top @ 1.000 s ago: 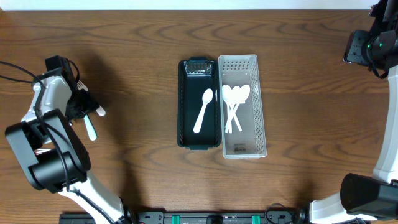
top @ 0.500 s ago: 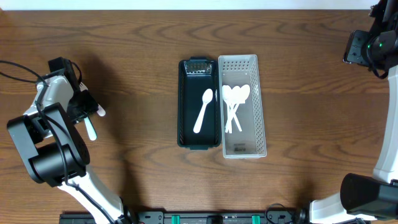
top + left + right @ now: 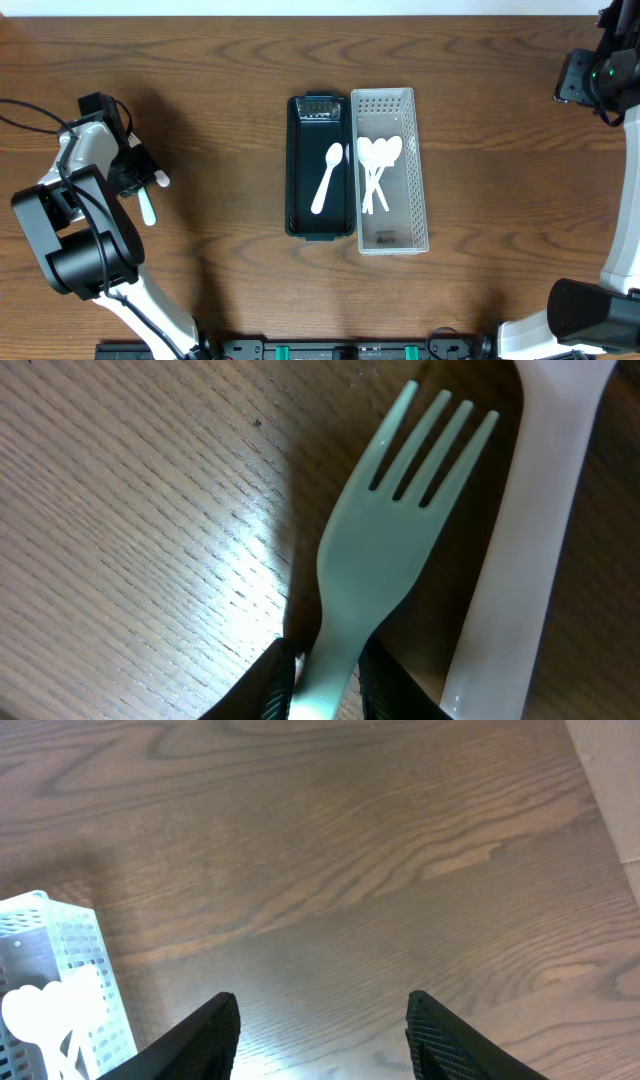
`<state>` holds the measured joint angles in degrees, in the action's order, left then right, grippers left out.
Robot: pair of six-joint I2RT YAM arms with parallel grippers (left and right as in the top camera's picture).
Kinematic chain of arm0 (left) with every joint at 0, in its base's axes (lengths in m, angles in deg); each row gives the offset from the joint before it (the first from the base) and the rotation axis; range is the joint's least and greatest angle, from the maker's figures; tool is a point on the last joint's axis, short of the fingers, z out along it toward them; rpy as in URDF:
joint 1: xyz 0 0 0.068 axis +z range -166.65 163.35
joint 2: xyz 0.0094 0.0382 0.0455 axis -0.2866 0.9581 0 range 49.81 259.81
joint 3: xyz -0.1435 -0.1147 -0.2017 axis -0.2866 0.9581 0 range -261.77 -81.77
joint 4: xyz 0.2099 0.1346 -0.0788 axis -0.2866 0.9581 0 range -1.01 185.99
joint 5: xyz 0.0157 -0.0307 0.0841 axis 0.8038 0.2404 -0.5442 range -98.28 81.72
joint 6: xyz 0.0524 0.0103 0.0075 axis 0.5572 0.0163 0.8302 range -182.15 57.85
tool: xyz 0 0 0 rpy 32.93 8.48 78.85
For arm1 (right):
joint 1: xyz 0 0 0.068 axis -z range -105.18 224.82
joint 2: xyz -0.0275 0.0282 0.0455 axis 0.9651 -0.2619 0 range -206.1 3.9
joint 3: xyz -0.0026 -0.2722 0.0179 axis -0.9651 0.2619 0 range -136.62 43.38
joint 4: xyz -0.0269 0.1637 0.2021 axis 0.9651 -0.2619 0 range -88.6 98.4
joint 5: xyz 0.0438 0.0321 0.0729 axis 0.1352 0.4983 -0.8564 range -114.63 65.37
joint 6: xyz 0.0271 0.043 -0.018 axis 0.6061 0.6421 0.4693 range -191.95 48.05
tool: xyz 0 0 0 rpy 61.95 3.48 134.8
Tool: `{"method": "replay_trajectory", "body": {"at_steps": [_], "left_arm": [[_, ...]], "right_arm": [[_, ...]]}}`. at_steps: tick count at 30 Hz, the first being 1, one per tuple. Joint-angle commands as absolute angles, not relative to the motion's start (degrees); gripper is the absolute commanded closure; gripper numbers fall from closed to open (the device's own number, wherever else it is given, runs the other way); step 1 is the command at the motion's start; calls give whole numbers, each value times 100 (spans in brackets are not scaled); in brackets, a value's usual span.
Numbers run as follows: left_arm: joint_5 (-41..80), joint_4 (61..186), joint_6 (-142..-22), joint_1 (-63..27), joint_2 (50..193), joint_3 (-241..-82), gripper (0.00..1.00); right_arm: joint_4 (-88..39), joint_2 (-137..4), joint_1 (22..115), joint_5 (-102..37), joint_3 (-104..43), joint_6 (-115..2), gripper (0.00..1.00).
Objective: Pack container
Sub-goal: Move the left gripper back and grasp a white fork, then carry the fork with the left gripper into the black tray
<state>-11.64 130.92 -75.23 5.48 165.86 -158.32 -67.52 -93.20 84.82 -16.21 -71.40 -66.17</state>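
Left hand [image 3: 322, 685]: pinching fork [image 3: 372, 550] at nine o'clock on desk [image 3: 220, 60].
Right hand [image 3: 318, 1025]: spread, holding nothing.
Container [image 3: 300, 205]: holding one spoon [image 3: 326, 178]; packing seemingly just starting.

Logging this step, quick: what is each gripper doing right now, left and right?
Left gripper: closed on the handle of a fork.
Right gripper: open, holding nothing.

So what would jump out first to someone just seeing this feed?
At far left, the left hand clamps a pale fork beside another white utensil. At centre, a dark container holds one white spoon, with a perforated basket of spoons against its right side.
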Motion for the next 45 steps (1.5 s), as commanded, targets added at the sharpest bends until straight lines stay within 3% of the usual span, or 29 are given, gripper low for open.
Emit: {"method": "replay_trajectory", "body": {"at_steps": [1,6,13,24,33,45], "left_arm": [[-1124,13153,-7484,572,16835,-15795,80],[-1129,13302,-7464,550,16658,-15832,91],[-1127,14001,-7464,38,15311,-16254,94],[-1035,14423,-7914,-2716,13464,-17198,94],[-1022,13621,-7997,-4471,14269,-17222,94],[-1017,13536,-7982,-4696,16433,-17222,94]], "right_arm": [[-6761,-9288,8541,-1540,-7123,-6691,43],[-6748,-9288,8541,-1540,-7123,-6691,43],[-6709,-9288,8541,-1544,-7123,-6687,43],[-6656,-9288,8541,-1614,-7123,-6687,43],[-6667,-9288,8541,-1614,-7123,-6687,42],[-6709,-9288,8541,-1627,-7123,-6687,42]]}}
